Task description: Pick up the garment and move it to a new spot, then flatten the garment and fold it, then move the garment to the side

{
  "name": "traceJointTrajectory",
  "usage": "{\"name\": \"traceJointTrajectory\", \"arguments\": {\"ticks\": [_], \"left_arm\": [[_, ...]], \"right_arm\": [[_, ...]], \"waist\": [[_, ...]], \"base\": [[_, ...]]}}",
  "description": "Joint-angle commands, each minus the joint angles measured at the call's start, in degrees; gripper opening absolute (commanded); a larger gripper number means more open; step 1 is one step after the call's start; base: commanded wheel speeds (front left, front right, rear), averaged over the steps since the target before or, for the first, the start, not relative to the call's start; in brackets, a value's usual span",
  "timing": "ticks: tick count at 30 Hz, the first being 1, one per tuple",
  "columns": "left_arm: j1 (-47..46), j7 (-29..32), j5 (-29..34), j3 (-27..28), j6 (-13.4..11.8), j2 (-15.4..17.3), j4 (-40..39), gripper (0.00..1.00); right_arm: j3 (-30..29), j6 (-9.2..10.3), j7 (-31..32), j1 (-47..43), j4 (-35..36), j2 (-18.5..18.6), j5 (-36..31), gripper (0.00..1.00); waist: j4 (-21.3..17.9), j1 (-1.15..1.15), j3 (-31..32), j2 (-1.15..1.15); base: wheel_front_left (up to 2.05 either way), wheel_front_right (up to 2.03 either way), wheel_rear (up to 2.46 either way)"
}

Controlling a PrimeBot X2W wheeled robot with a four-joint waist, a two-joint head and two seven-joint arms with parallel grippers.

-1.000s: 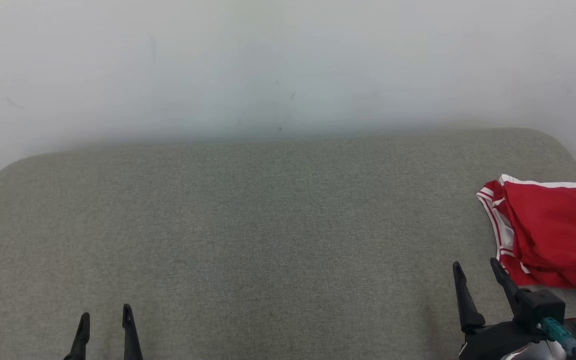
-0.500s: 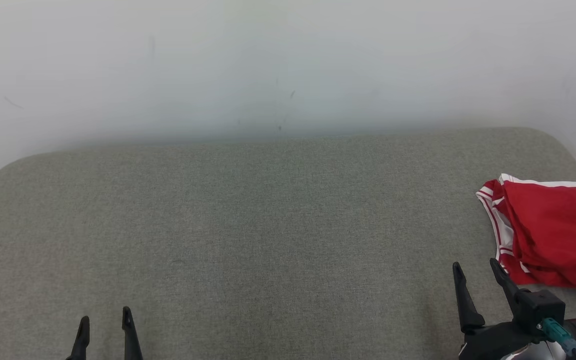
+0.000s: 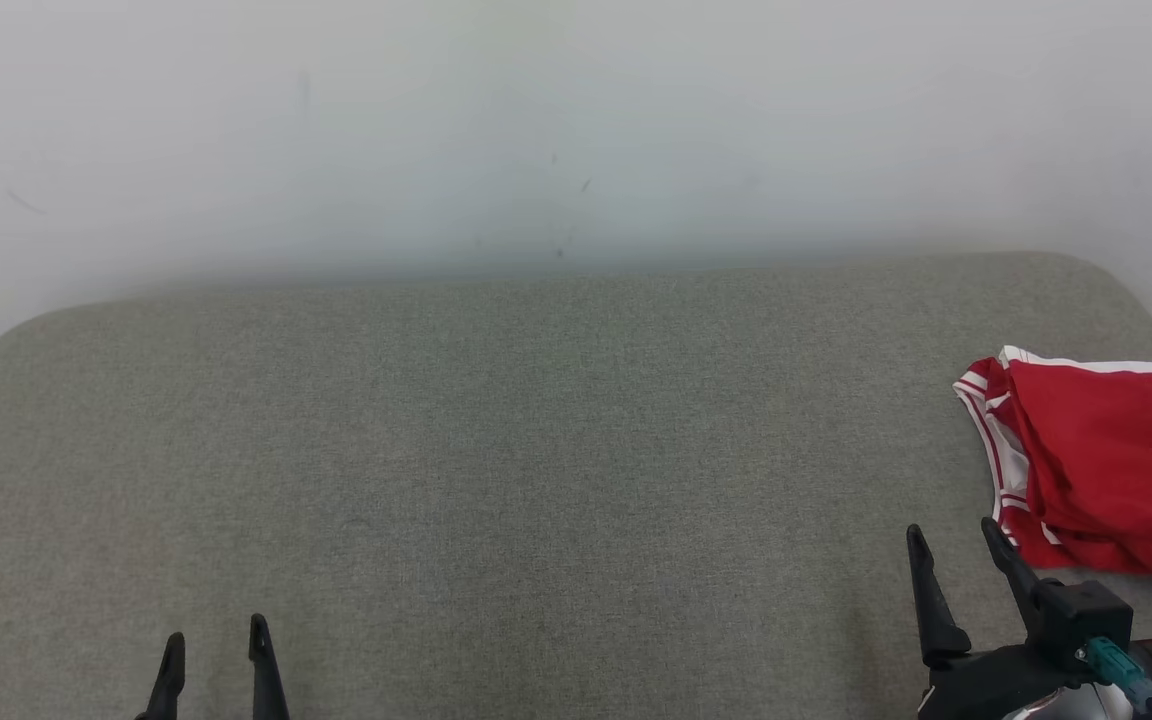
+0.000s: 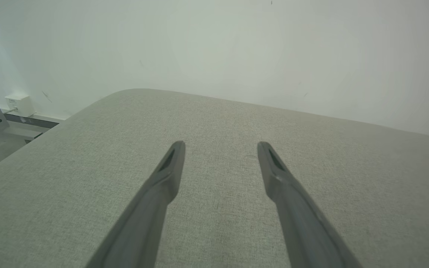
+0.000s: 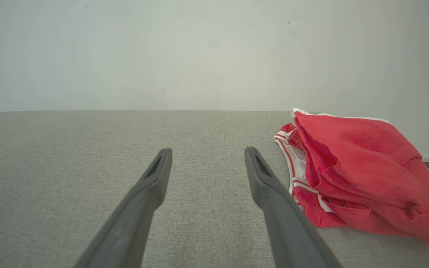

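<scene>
Over at the right-hand edge of the grey padded table (image 3: 536, 450), the garment (image 3: 1106, 460) lies in a layered bundle, red cloth with white striped trim showing along its left border. Its top layer is fairly flat, but the folds beneath look rumpled and loose in the right wrist view. The right gripper (image 3: 952, 530) hovers just beside the bundle's near left corner without touching it, jaws spread and holding nothing. The left gripper (image 3: 215, 632) sits low at the other side, well apart from the cloth, with its jaws spread and empty too. The middle of the table between them is bare fabric below a pale wall (image 3: 536, 120). As I judge it, this scene fits two stages. The bundle may be waiting at the side to be lifted to a new spot, or it may be a roughly folded piece that has been set aside. These views do not settle which, so I would not name a next move. The right gripper is plainly the nearer one, and those soft layers would likely slide apart if caught by a single ply.
</scene>
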State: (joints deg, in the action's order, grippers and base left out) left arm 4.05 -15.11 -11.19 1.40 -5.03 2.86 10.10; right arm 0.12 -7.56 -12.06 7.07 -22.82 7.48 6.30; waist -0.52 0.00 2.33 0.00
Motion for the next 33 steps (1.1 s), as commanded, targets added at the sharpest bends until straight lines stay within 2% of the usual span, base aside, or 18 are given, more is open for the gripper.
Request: {"name": "traceJointTrajectory", "arguments": {"ticks": [1,2,3,9,33], "left_arm": [[0.22,0.03,-0.13,0.11,-0.25,0.05,-0.45,1.0],[0.23,0.03,-0.24,0.2,-0.34,0.07,-0.57,1.0],[-0.05,0.04,-0.07,0.08,-0.3,-0.01,-0.3,0.0],[0.75,0.09,0.0,-0.05,-0.22,-0.36,2.58,0.0],[-2.77,6.6,-24.47,1.56,3.64,-0.22,2.95,0.0]], "right_arm": [[-0.14,0.16,0.04,-0.53,0.24,-0.24,-0.22,1.0],[-0.2,0.16,0.12,-0.56,0.34,-0.3,-0.32,1.0],[-0.13,0.0,0.05,-0.01,0.05,-0.21,-0.07,0.0],[0.14,0.0,0.42,-2.1,-2.69,-0.76,0.0,0.0],[-2.01,0.03,5.96,-1.53,0.88,-1.9,25.92,0.0]], "waist": [[0.04,0.0,-0.05,0.0],[0.07,0.0,-0.07,0.0],[0.06,0.0,-0.07,0.0],[0.05,0.0,-0.09,0.0],[0.15,0.0,-0.56,0.0]], "base": [[0.0,0.0,0.0],[0.0,0.0,0.0],[0.0,0.0,0.0],[0.0,0.0,0.0],[0.0,0.0,0.0]]}}
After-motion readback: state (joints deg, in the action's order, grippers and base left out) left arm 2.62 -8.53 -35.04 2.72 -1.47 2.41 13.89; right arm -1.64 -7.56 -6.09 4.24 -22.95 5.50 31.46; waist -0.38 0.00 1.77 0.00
